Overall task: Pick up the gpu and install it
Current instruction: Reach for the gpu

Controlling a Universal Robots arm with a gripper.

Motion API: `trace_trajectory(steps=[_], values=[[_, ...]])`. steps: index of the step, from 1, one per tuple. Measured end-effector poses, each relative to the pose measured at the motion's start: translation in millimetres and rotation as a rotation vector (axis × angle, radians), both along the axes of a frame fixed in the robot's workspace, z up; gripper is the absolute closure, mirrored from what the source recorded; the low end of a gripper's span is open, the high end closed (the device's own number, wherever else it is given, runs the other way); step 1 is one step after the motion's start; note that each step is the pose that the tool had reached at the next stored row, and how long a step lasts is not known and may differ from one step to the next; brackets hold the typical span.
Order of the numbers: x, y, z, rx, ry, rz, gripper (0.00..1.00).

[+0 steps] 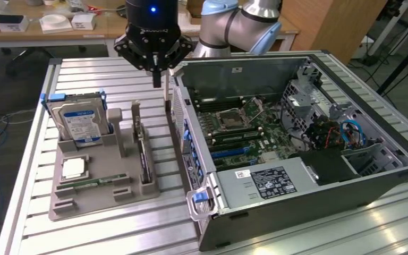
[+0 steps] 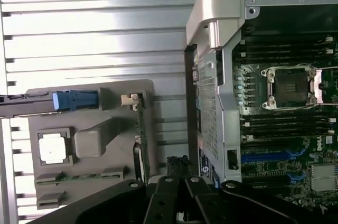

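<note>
The gpu (image 1: 142, 149) stands on edge in a slot of the grey holder tray (image 1: 98, 204), a thin dark card with its silver bracket end at the far side. The wrist view shows the gpu (image 2: 140, 139) edge-on in the same slot. My gripper (image 1: 156, 84) hangs above the far end of the gap between the tray and the open computer case (image 1: 296, 191). Its fingers are shut, with nothing between them. It sits higher than the gpu's far end, slightly toward the case, and does not touch it. The gripper (image 2: 178, 167) points down beside the case wall.
The tray also holds a hard drive (image 1: 80, 119) with a blue-white label, a CPU (image 1: 74, 167) and a memory stick (image 1: 91, 183). Inside the case lies the motherboard (image 1: 254, 127) with blue slots (image 1: 229, 153). All stands on a slatted metal table (image 1: 83, 74).
</note>
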State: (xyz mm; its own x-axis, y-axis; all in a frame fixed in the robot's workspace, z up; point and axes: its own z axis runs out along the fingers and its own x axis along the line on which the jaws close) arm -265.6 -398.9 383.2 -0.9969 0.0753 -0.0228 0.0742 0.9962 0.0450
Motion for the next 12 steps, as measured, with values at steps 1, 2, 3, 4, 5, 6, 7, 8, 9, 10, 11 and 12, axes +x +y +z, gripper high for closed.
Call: trace_trajectory(steps=[1, 2, 3, 4, 5, 6, 7, 8, 9, 10, 11, 12], values=[[-3.2, -0.1, 0.0, 0.0, 0.0001, 0.0, 0.89], [-6.7, -0.1, -0.1, 0.0, 0.0, 0.0, 0.89], [-10.2, -0.2, -0.2, 0.0, 0.0, 0.0, 0.89], [-13.8, -0.3, -0.2, 0.0, 0.0, 0.0, 0.89], [-17.1, -0.4, -0.3, 0.0, 0.0, 0.0, 0.89], [-20.4, -0.6, -0.3, 0.0, 0.0, 0.0, 0.89], [-23.8, -0.8, -0.3, 0.0, 0.0, 0.0, 0.89], [-26.9, -1.2, -0.3, -0.0001, 0.0001, 0.0, 0.89], [-28.1, -1.7, -0.4, 0.0, -0.0001, 0.0, 0.89], [-28.1, -1.7, -0.4, -0.0001, 0.0, 0.0, 0.89], [-28.1, -1.6, -0.4, 0.0, 0.0, 0.0, 0.89], [-28.1, -1.6, -0.4, 0.0, 0.0, 0.0, 0.89]])
